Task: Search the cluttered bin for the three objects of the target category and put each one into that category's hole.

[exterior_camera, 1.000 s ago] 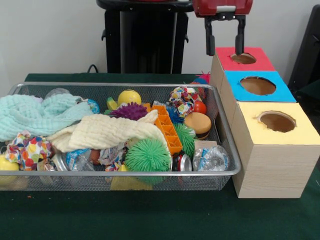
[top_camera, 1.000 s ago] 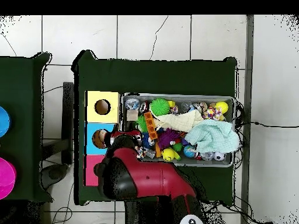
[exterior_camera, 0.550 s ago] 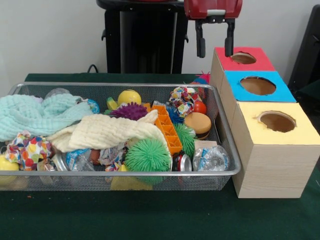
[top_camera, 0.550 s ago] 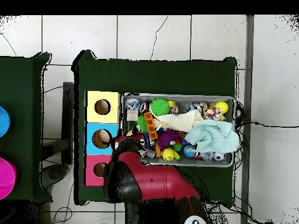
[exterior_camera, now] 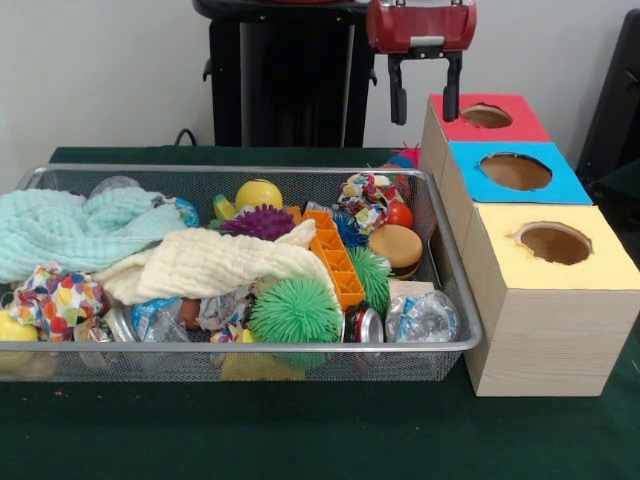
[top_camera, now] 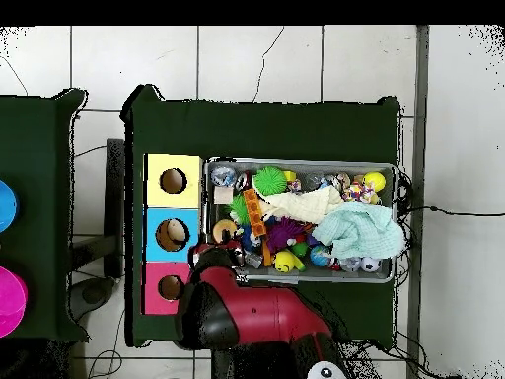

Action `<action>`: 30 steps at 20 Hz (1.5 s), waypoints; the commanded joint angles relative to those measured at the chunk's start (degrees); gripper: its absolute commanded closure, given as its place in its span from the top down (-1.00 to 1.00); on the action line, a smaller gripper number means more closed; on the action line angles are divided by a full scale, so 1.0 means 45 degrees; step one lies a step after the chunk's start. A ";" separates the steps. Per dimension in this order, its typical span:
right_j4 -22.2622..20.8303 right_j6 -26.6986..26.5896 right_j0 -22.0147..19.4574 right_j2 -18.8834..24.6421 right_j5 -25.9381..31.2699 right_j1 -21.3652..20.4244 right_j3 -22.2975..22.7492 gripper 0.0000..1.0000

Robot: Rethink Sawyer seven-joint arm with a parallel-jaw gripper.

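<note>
Plain off-white wall (exterior_camera: 110,70) behind the setup, no windows showing; a black cable (exterior_camera: 185,135) loops up just above the table's back edge; the table (exterior_camera: 300,440) has a dark green cloth over it. From overhead the floor (top_camera: 256,59) is big pale tiles with a few thin cracks and dark grout; a second green-covered table (top_camera: 35,138) sits off to one side; more cables (top_camera: 459,210) trail across the tiles.
</note>
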 commanded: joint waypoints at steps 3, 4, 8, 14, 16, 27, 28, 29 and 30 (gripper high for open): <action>-0.0836 0.1250 -0.0438 0.0511 0.0103 0.0431 0.0070 1.00; -0.0848 0.1195 -0.0477 0.0550 0.0156 0.0421 0.0021 1.00; -0.0884 0.0950 -0.0807 0.0914 0.0489 0.0322 -0.0261 1.00; -0.1633 0.0427 -0.2137 0.1875 0.0111 0.1398 -0.0972 1.00; -0.1919 0.0305 -0.2422 0.2029 0.0038 0.1678 -0.1244 1.00; -0.3259 -0.0025 -0.3306 0.2837 0.0359 0.2959 -0.2828 1.00; -0.3318 -0.0042 -0.3385 0.2919 0.0455 0.2956 -0.2892 1.00; -0.3340 -0.0054 -0.3565 0.3096 0.0586 0.2896 -0.2909 1.00; -0.3365 -0.0048 -0.3635 0.3162 0.0673 0.2810 -0.2942 1.00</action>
